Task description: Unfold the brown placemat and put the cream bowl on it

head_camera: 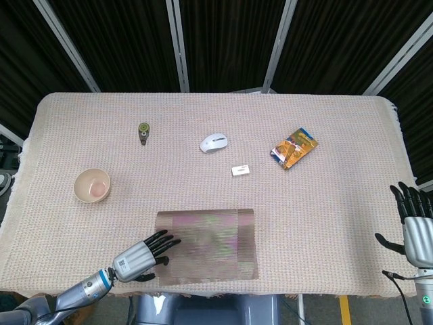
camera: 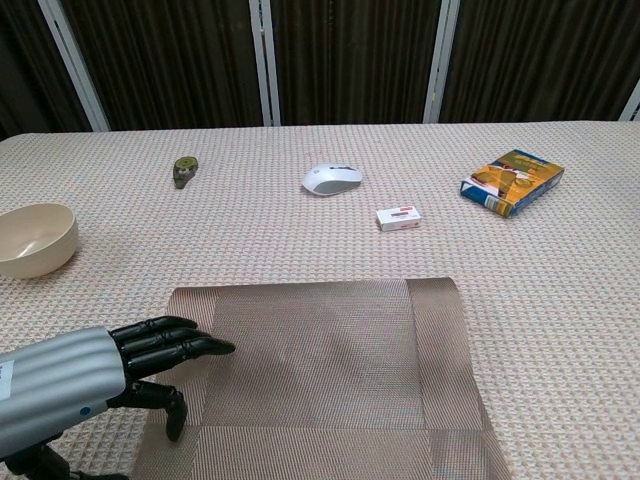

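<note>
The brown placemat [head_camera: 207, 245] [camera: 325, 375] lies flat near the table's front edge, a fold line showing toward its right side. My left hand [head_camera: 143, 254] [camera: 110, 375] is at the mat's left edge, fingers stretched out over it and holding nothing. The cream bowl [head_camera: 92, 185] [camera: 35, 239] stands upright on the cloth, up and to the left of the mat, apart from the hand. My right hand [head_camera: 416, 227] hovers over the table near its right edge, fingers spread and empty; the chest view does not show it.
Farther back on the beige woven tablecloth [head_camera: 325, 203] lie a small green tool [head_camera: 143, 131], a white computer mouse [head_camera: 214, 143], a little white box [head_camera: 240, 170] and an orange snack packet [head_camera: 293, 147].
</note>
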Robot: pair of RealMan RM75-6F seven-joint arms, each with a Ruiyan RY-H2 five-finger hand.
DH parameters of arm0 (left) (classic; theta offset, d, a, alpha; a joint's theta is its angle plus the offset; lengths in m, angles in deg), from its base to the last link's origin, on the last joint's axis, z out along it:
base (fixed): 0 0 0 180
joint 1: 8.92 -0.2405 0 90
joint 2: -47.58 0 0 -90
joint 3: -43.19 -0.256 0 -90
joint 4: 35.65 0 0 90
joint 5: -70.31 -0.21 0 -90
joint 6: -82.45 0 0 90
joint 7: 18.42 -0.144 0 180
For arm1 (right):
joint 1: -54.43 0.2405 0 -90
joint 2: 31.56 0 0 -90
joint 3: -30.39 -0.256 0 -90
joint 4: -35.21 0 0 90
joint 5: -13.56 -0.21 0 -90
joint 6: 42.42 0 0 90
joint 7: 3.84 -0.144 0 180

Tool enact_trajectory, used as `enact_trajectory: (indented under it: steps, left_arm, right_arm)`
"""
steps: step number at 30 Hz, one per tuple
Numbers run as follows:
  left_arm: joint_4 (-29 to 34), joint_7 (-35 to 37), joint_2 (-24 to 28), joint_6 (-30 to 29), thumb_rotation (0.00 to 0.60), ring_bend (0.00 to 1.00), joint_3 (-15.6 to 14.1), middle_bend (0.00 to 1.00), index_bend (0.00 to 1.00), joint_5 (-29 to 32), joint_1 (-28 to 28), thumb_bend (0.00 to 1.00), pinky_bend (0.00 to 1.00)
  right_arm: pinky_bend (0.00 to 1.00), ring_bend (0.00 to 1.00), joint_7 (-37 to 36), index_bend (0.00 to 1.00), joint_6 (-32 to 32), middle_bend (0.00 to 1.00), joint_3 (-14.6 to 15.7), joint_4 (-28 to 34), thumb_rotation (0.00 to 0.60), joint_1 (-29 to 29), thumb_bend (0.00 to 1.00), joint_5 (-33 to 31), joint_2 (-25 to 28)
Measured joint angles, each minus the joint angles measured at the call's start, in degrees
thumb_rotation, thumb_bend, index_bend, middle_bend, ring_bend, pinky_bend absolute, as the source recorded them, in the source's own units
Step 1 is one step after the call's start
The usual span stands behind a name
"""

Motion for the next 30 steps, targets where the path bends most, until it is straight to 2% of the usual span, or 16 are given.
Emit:
enact_trajectory:
  steps: [10,14,22,30]
  left_arm:
    - [1.3,-0.9,0.3,0.7,0.6,0.0,-0.1,0.0,0.44,0.6,0.6,0.2,0.0]
    - [1.5,-1.3,0.2,1.1,0.6,0.0,-0.2,0.0,0.44,0.7,0.7,0.25,0.0]
    - [1.8,-1.4,0.2,1.0,0.6,0.0,-0.2,0.0,0.45,0.9,0.8,0.26,0.0]
    - [2.1,-1.8,-0.2,1.6,0.6,0.0,-0.3,0.0,0.45,1.1,1.0,0.32,0.0]
  right_arm:
    - [0.0,0.0,0.0,0.0,0.1,0.0,0.0,0.0,0.6,0.0,0.0,-0.1,0.1]
    - [0.0,0.0,-0.1,0.0,0.2,0.0,-0.1,0.0,0.6,0.0,0.0,-0.2,0.1]
    - [0.0,0.0,-0.3,0.0,0.3,0.0,-0.1,0.0,0.6,0.1,0.0,-0.2,0.2]
    - [0.0,0.0,-0.6,0.0,0.3,0.0,-0.1,0.1,0.6,0.0,0.0,-0.3,0.4]
